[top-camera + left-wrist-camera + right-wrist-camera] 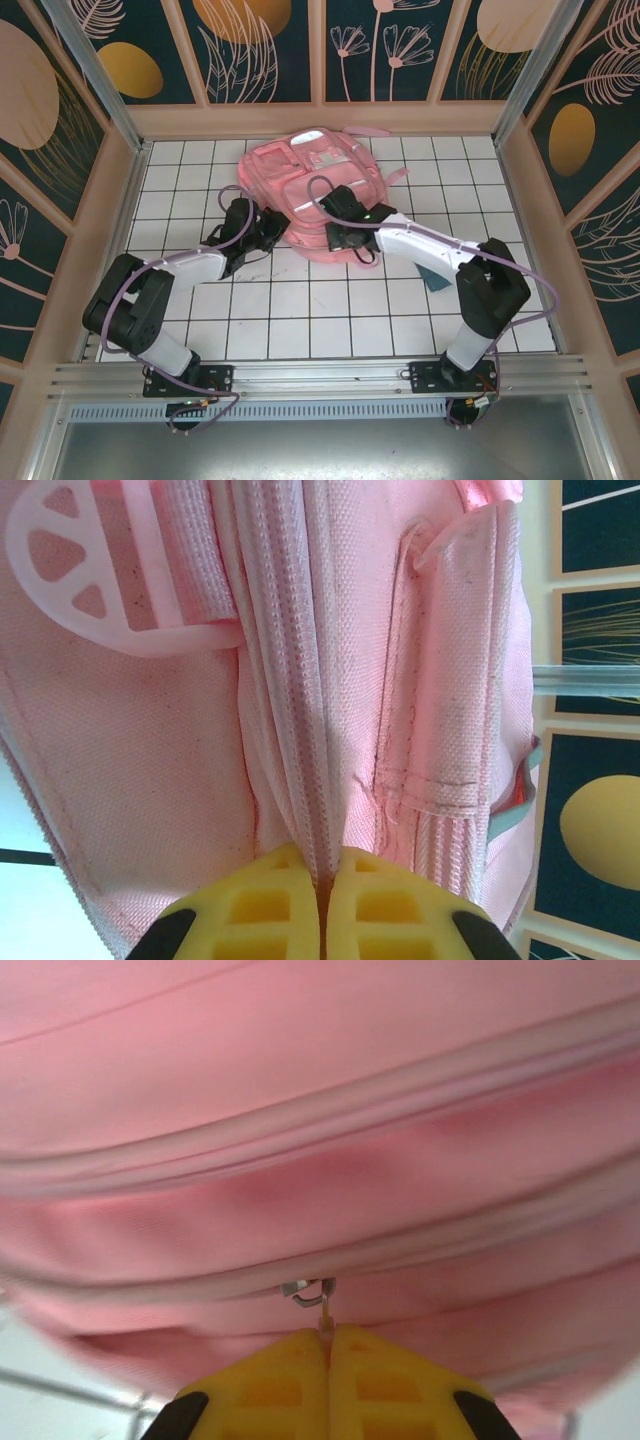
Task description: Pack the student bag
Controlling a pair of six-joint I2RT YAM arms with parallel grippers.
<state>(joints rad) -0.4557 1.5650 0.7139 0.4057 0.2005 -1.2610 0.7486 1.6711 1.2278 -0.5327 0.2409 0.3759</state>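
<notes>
White-tiled desk (300,320) carries the large pink fabric backpack (320,170) at its far middle. Left tool (320,885) pinches its zipper seam (298,710), likely bracing the fabric; right tool (327,1345) clamps the small metal zipper pull (318,1298), seemingly to draw it.

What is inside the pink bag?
The contents are hidden by the pink fabric. The bag lies on the table; the zippers in view look closed, and the right tool pinches a zipper pull.
</notes>
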